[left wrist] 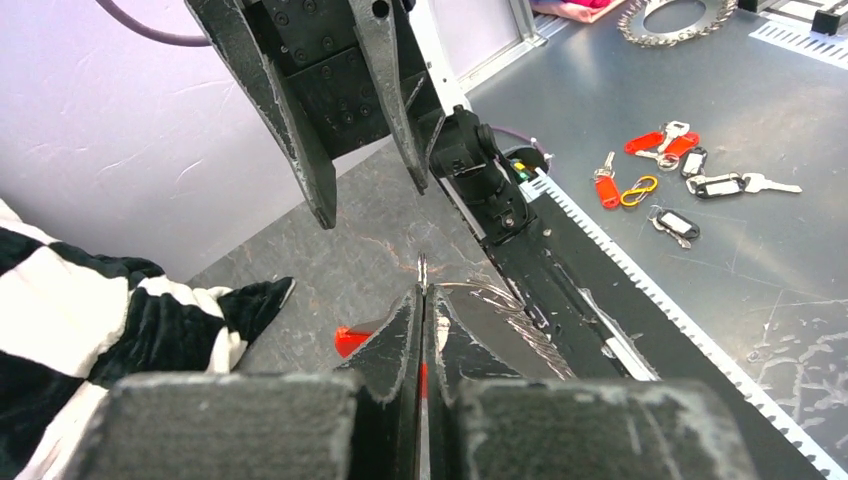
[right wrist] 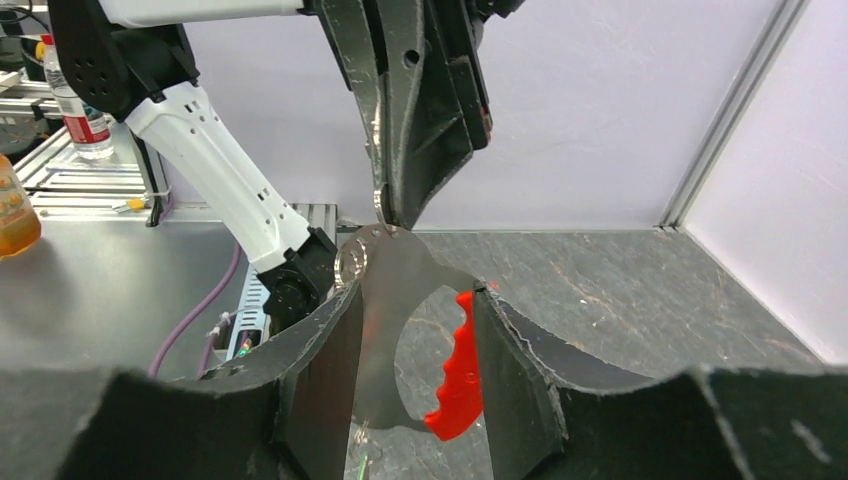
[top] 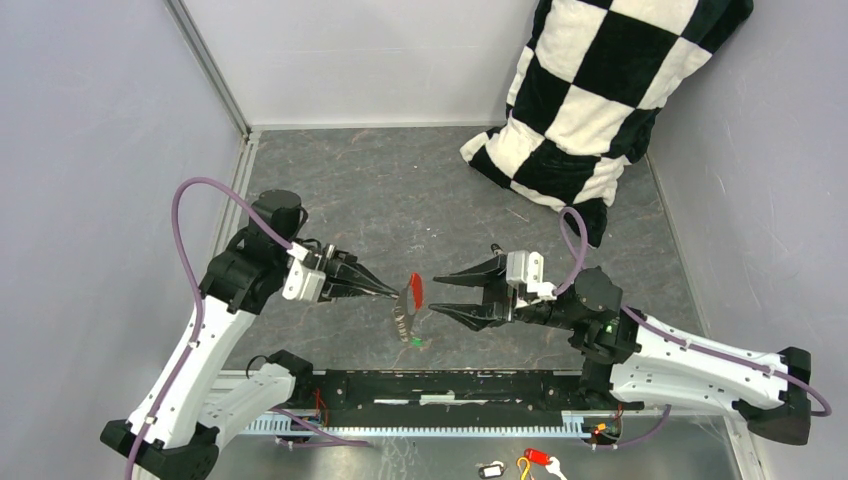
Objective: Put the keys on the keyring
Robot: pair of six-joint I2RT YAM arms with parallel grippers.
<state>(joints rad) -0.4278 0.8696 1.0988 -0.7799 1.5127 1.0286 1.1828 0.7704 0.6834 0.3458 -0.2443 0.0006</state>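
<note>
glossy red plastic handle (right wrist: 458,370), shiny metal keyring (right wrist: 378,300), matt grey tabletop (top: 400,190).

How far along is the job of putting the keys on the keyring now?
Not done: keys still lie loose on the table. In hand: the left gripper is shut on the red-handled metal tool; the right gripper stands open just short of it, holding nothing. Left: the loose keys are still to be threaded on.

- No word, brand, number or sign can be read in any view.
- Clear plastic bottle with a red label band (right wrist: 80,122), far left in the right wrist view: its print is too small to read.
- Black-framed key tags with white inserts (left wrist: 678,224), left wrist view: no legible writing.
</note>
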